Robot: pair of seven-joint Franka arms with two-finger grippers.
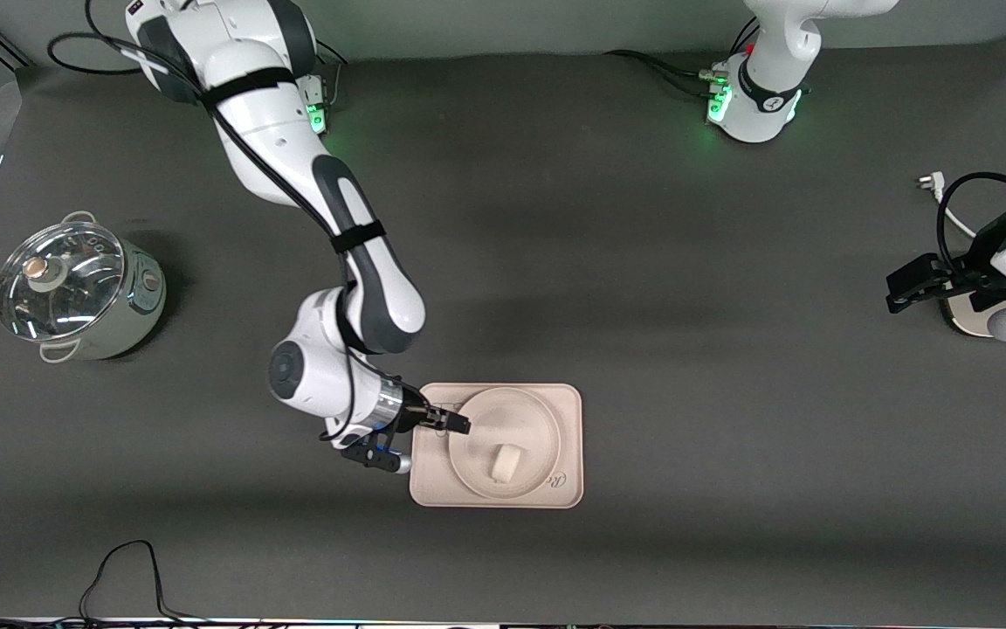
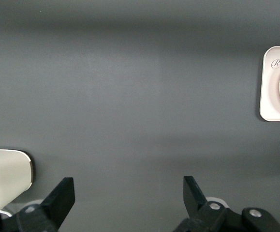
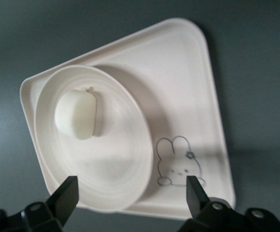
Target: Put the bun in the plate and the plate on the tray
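Note:
The plate (image 1: 520,419) lies on the tray (image 1: 568,437), and the bun (image 1: 503,461) rests inside the plate. My right gripper (image 1: 451,424) is open over the plate's rim, at the tray's end toward the right arm, holding nothing. In the right wrist view the bun (image 3: 77,115) sits in the plate (image 3: 106,164) on the tray (image 3: 178,87), beside the rabbit drawing, and the right gripper (image 3: 131,188) stands wide. My left gripper (image 1: 900,293) waits open at the left arm's end of the table. In its wrist view the left gripper (image 2: 128,186) is over bare table, with the tray (image 2: 270,96) far off.
A cream-white pot with a glass lid (image 1: 75,293) stands at the right arm's end of the table. A white device (image 1: 970,319) lies under the left arm's wrist, with a cable and plug (image 1: 926,182) beside it. A black cable (image 1: 127,568) loops at the table's near edge.

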